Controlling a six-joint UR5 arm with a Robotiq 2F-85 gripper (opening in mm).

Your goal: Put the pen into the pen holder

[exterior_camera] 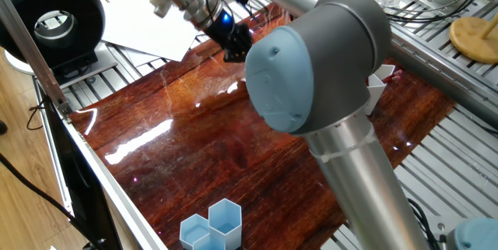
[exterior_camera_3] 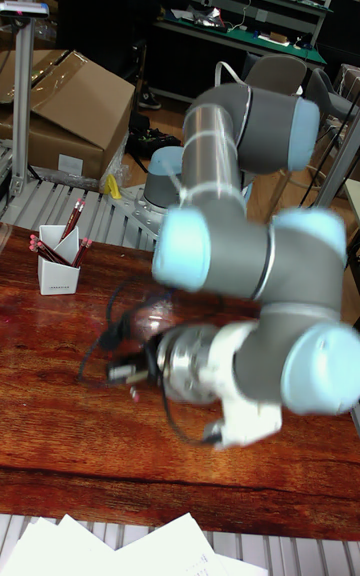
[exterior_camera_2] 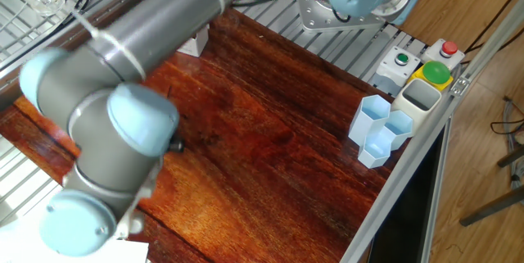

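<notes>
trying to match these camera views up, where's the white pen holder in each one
One fixed view: the pen holder is right of centre, mostly hidden behind the arm's blue-capped joint.
The other fixed view: upper left of centre, a white bit showing under the arm.
Tall fixed view: left side, in the open, with red-tipped pens in it.
Shared landmark: the red-brown wooden tabletop it stands on.

wood-grain table [exterior_camera: 194, 141] | cardboard box [exterior_camera_3: 60, 111] behind — workbenches [exterior_camera_3: 250, 21] beyond | wood floor [exterior_camera_2: 491, 132]
</notes>
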